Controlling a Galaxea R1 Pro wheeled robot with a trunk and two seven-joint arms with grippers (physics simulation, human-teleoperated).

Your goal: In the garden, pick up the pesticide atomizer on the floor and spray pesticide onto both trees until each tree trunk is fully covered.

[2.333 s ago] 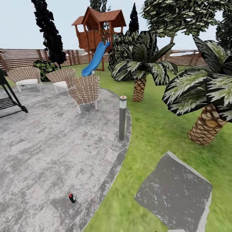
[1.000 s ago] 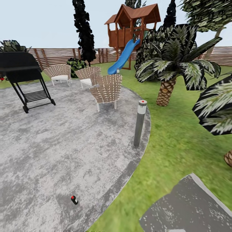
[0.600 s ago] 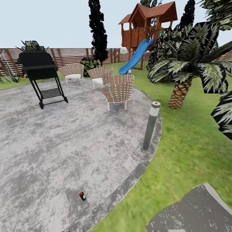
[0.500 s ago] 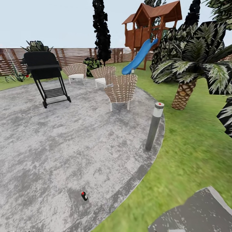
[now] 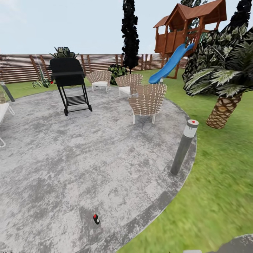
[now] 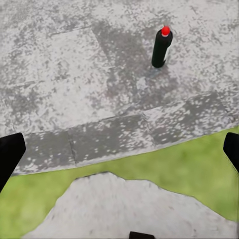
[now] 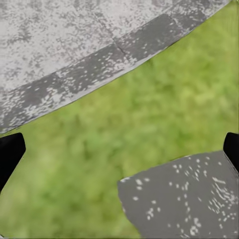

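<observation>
My view has swung since a couple of seconds ago — the whole scene has slid across it, so it is my head and base turning, not the garden rearranging itself. The black grill (image 5: 70, 82) has come into sight to the left of the wicker chairs (image 5: 147, 102), and the grey stepping stone that lay large beside the paving's curved edge has slipped almost out of frame.

Through all that, the pesticide atomizer (image 5: 96, 219) sits in the same spot on the floor (image 5: 70, 165), upright, red top showing, just inside the darker curved border and well short of the grey bollard light (image 5: 183, 147). My left wrist camera now looks straight at the bottle (image 6: 162, 47), standing on the paving just beyond that border from the grass.

My left gripper (image 6: 119, 149) has its fingers spread wide, nothing between them; my right gripper (image 7: 119, 149) is spread the same way over grass, beside the border.

I judge the turn has lined me up for the pick — the left arm looks the likelier one. No spraying has begun.
</observation>
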